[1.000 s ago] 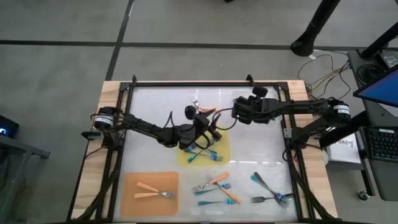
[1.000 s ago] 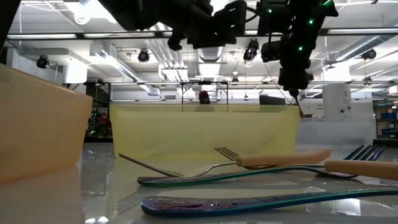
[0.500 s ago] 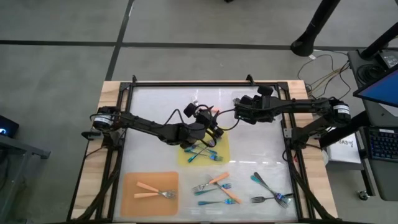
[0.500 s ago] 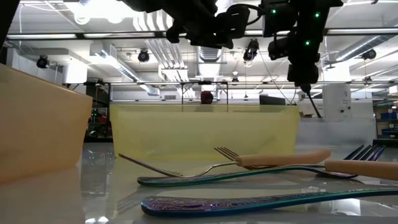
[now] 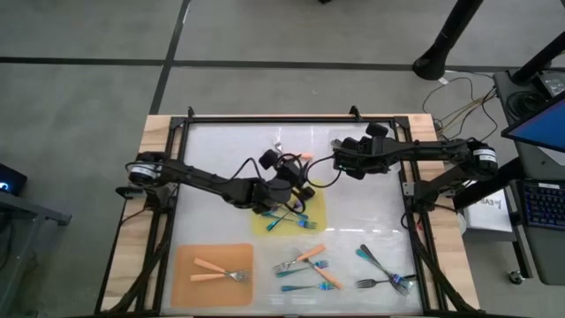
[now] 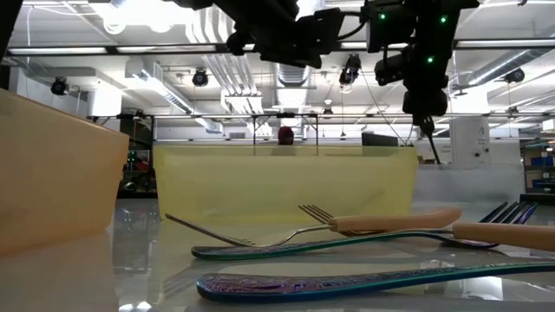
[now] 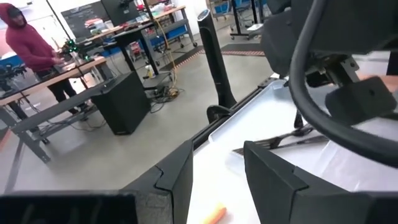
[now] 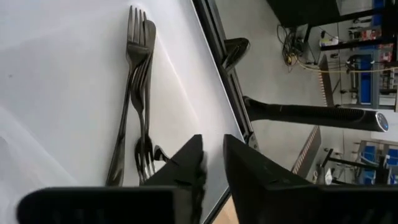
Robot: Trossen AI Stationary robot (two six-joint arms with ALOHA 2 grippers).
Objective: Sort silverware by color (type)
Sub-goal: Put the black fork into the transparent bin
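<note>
Two slim black jointed arms, the left arm point(image 5: 207, 179) and right arm point(image 5: 424, 152), carry looping black cables, silver collars near their bases, and small green lights.

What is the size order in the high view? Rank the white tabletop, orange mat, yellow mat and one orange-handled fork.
1. white tabletop
2. orange mat and yellow mat: they look alike, and the left arm hides part of the yellow one, so no ranking.
3. orange-handled fork

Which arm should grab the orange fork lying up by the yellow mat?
Probably the left. The left gripper hangs open over the yellow mat, close beside the orange-handled fork. The right gripper sits farther off.
</note>
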